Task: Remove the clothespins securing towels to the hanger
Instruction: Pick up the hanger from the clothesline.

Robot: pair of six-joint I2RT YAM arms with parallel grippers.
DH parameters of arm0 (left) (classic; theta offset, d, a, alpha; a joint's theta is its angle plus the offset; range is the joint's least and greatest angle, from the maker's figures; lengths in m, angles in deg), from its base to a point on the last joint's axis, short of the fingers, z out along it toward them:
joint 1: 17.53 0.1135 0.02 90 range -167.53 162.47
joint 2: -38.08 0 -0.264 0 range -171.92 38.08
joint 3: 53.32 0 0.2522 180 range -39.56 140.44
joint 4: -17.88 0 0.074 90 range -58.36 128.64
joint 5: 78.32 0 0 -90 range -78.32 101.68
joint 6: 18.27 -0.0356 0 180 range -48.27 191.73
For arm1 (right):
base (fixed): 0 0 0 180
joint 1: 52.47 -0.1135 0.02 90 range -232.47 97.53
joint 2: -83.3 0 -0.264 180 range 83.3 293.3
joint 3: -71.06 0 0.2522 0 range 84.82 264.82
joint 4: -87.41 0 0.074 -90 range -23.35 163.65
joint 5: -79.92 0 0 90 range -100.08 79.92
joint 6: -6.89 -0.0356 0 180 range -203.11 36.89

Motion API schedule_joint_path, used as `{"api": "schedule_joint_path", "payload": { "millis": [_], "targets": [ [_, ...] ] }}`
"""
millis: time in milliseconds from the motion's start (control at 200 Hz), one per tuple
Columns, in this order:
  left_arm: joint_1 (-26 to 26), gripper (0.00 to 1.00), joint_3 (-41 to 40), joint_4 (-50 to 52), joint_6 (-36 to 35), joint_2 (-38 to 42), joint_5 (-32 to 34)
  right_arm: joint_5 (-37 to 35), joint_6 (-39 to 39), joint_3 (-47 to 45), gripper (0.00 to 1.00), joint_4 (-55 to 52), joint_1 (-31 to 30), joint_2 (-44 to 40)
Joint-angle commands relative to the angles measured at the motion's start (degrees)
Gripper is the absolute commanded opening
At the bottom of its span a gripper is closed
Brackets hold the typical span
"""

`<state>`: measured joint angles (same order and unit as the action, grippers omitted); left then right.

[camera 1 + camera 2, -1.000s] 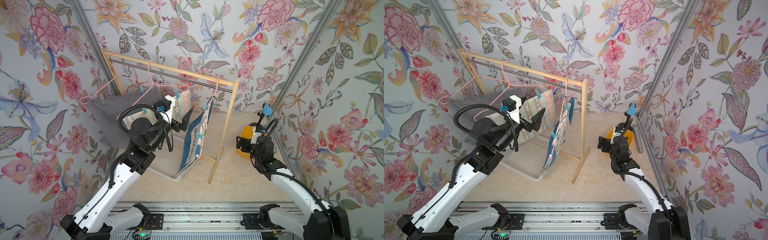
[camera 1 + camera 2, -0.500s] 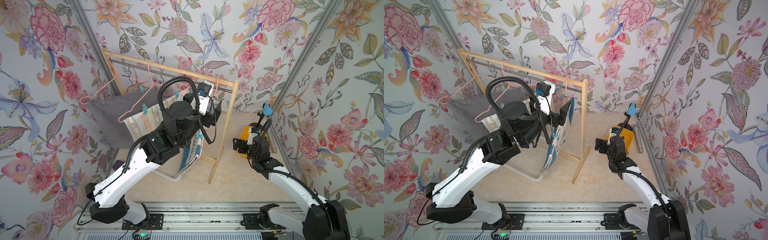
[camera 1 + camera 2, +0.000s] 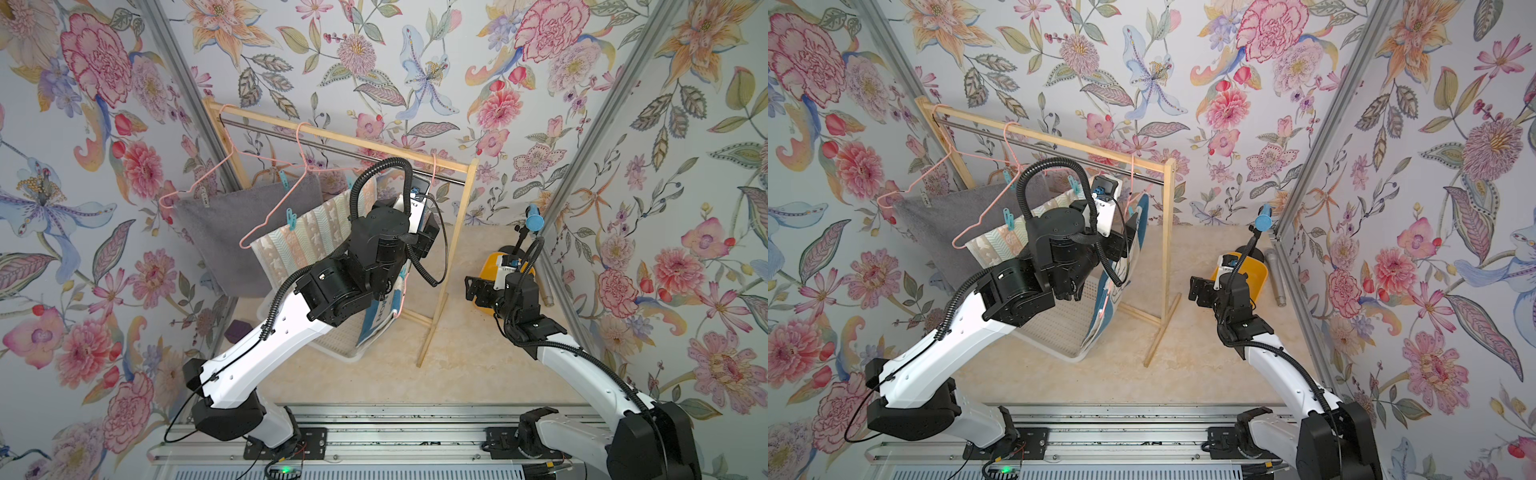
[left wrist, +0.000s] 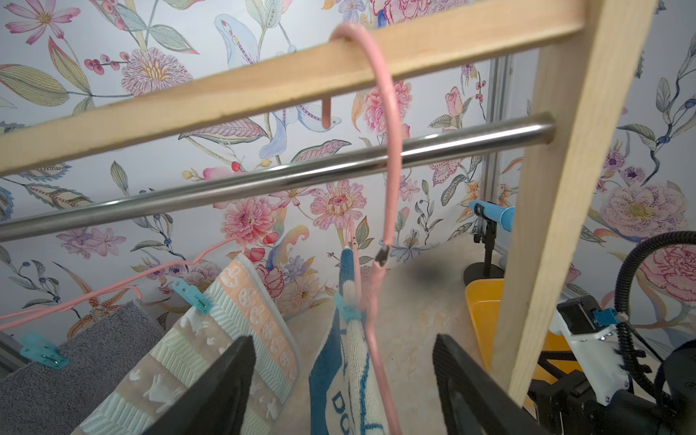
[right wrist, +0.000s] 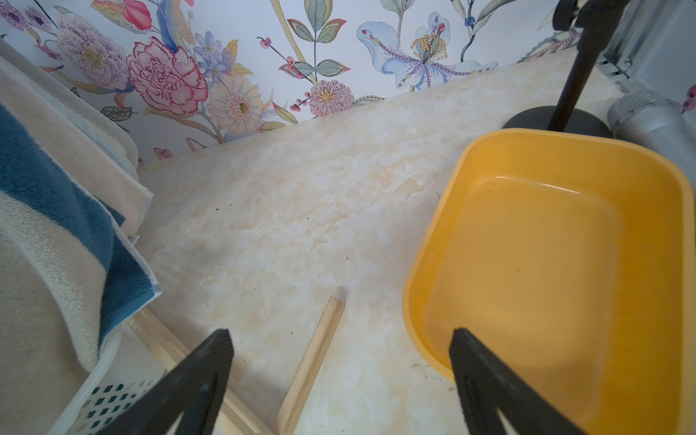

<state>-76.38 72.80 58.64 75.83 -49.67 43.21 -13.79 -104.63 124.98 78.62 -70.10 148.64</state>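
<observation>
Left wrist view: the left pincer (image 4: 341, 388) has its fingers (image 4: 211, 391) apart, clamped on nothing. Beyond the gap hangs the blue-and-white towel (image 4: 331, 380) on a pink hanger (image 4: 389, 150), at the end of the rack (image 4: 263, 84) beside its right post. A teal clothespin (image 4: 348, 310) pins that towel's top edge to the hanger wire. It sits just ahead of the pincer, untouched. A second teal pin (image 4: 190, 297) holds a top corner of the striped towel (image 4: 233, 331). A third pin (image 4: 43, 352) is on the grey towel (image 4: 86, 361), toward the rack's left end. In a top view a fourth pin (image 3: 291, 219) clips the striped towel's nearer corner.

Right wrist view: the right pincer (image 5: 339, 335) also has its jaws apart and holds nothing. It is low over the tabletop (image 5: 301, 226), just beside the yellow bin (image 5: 418, 286) near the right edge.

Handling, judged:
- The pins look light, stiff and smooth, with a spring, so they could squirt out of flat pads.
- Hold should be on the two tail legs behind the pivot, squeezed together so the mouth opens, then drawn off along the pin's length. Pinching the mouth end would only bite tighter.
- Which way the nearest pin's tails point is hard to read.
- The towel is soft and the hanger hangs free on the rail, so both will probably swing under a sideways pull.
</observation>
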Motion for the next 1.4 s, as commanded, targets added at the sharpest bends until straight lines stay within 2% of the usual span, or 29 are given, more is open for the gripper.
{"api": "schedule_joint_path", "payload": {
  "millis": [0, 75, 285, 465, 615, 781, 1141, 1396],
  "targets": [
    [-0.5, 0.75, -1.2, 0.5, 2.1, 0.5, -0.3, -1.0, -0.7, -0.7, 0.94, 0.6, -0.7, -1.2],
    [-0.5, 0.72, -2.3, 0.3, 2.5, 0.6, -0.2, -1.1, -0.7, -0.9, 0.94, 0.6, -1.0, -1.4],
    [0.6, 0.57, -6.2, -1.3, 3.8, 2.0, -2.7, -1.5, -0.6, -1.2, 0.94, 0.3, -1.5, -2.7],
    [1.6, 0.32, -9.2, -5.1, 3.3, 4.6, -5.6, -3.2, 0.3, -1.4, 0.94, -0.1, -2.4, -4.0],
    [1.6, 0.14, -7.6, -7.0, 1.3, 5.7, -8.0, -3.9, 0.7, -2.1, 0.94, 0.1, -3.1, -5.4],
    [1.6, 0.01, -3.2, -6.9, -1.8, 5.4, -11.5, -4.6, 1.2, -2.7, 0.95, 0.4, -3.7, -6.9],
    [2.6, 0.0, 3.3, -4.2, -5.8, 5.4, -11.9, -4.6, 1.9, -2.8, 0.95, 1.0, -4.7, -8.3],
    [3.5, 0.0, 7.1, -0.8, -7.5, 6.0, -11.1, -4.4, 5.2, -7.1, 0.96, 3.9, -8.9, -16.7]
  ]
}}
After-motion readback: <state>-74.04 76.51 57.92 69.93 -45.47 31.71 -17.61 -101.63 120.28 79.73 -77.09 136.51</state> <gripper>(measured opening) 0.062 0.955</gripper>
